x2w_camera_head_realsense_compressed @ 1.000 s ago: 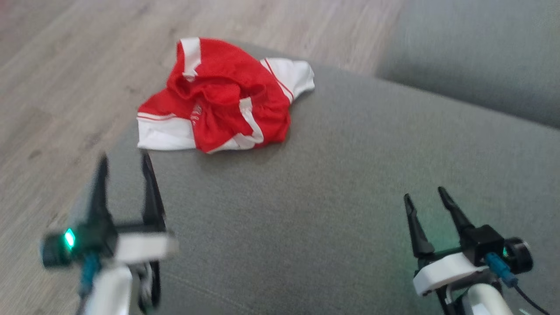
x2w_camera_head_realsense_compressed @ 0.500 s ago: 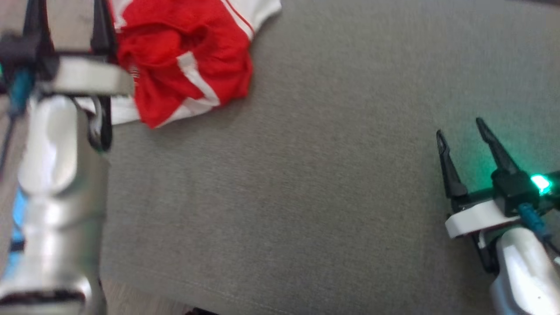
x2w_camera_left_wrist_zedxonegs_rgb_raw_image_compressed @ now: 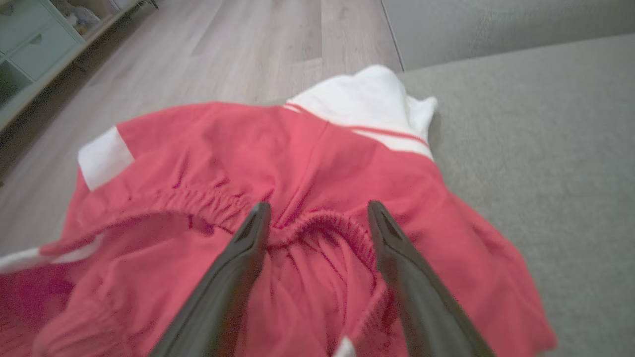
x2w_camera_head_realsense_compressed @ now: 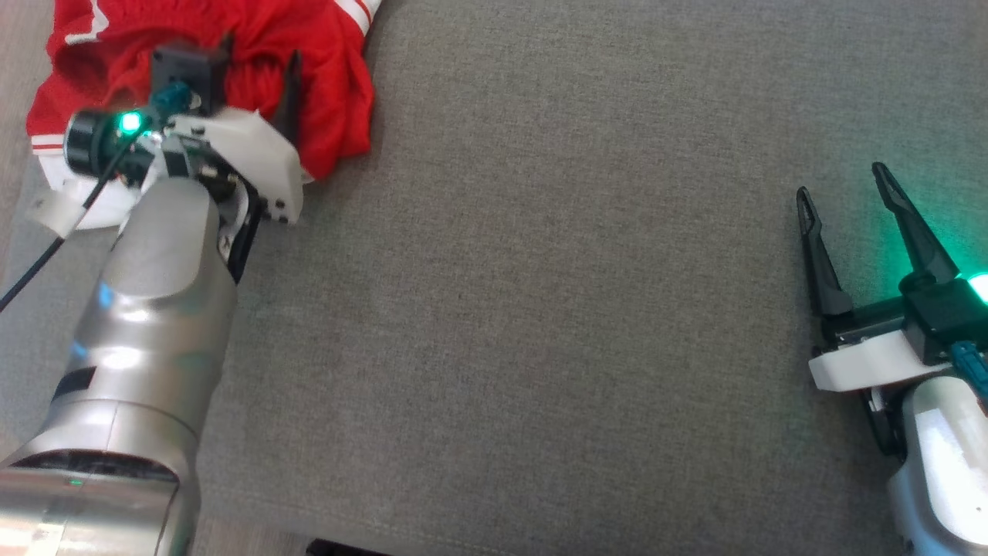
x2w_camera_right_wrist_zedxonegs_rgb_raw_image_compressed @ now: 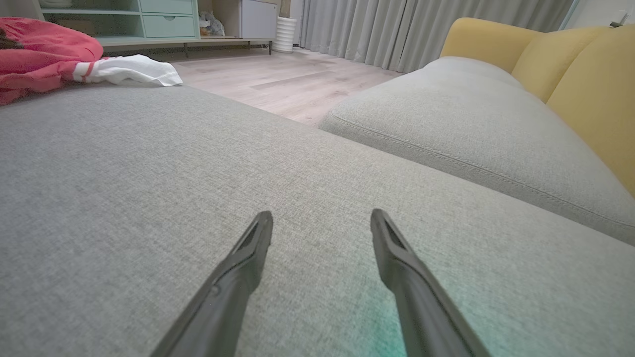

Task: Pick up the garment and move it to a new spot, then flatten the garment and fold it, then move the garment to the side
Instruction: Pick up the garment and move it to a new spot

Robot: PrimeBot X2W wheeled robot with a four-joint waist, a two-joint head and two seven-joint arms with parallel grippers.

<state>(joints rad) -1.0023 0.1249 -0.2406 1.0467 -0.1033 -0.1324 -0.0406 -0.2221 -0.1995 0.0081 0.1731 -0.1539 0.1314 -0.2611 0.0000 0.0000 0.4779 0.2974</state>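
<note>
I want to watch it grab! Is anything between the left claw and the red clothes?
Nothing visible is. The open left gripper is right at the red garment, its fingers on either side of the gathered waistband, with no other thing between.

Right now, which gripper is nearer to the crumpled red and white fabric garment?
Left. The left gripper is over the garment, jaws open at its gathered waistband. The right gripper is over the grey fabric cushion, far to the garment's right.

Grey fabric cushion [x2w_camera_right_wrist_zedxonegs_rgb_raw_image_compressed: 149, 198] across lower frame, second cushion [x2w_camera_right_wrist_zedxonegs_rgb_raw_image_compressed: 471, 139] at right, yellow backrest [x2w_camera_right_wrist_zedxonegs_rgb_raw_image_compressed: 585, 84] upper right. Pale wood floor [x2w_camera_right_wrist_zedxonegs_rgb_raw_image_compressed: 278, 82], grey curtains [x2w_camera_right_wrist_zedxonegs_rgb_raw_image_compressed: 421, 29] up top, mint drawer unit [x2w_camera_right_wrist_zedxonegs_rgb_raw_image_compressed: 166, 25] upper left.
</note>
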